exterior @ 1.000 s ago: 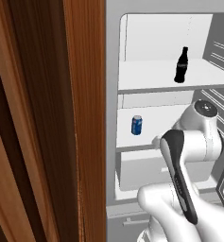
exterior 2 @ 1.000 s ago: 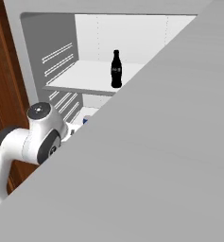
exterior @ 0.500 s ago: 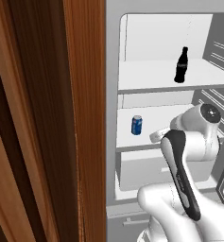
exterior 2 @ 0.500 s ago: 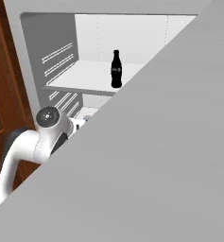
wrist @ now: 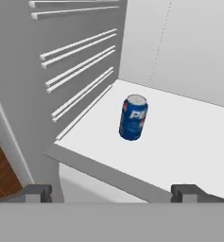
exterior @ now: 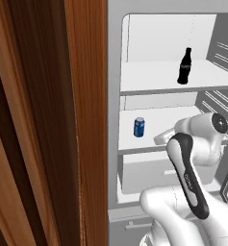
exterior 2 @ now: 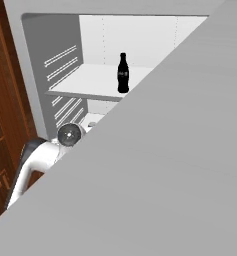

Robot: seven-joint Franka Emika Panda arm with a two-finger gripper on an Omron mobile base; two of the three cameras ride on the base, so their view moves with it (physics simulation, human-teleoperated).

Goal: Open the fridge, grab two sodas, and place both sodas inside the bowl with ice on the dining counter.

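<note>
Fridge (exterior: 114,120) open, white interior with shelves. Two sodas inside: one blue can (wrist: 133,117) upright on the middle shelf (wrist: 179,142), one black bottle (exterior: 184,66) upright on the shelf above. Gripper (wrist: 111,191) spread wide, empty, at the middle shelf's front edge, can ahead between the fingertips (wrist: 38,191), not touched. One brown wooden cabinet (exterior: 43,120) left of fridge.

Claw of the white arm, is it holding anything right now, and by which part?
Nothing is held. The claw is open, short of the small blue can standing on the white fridge shelf.
</note>
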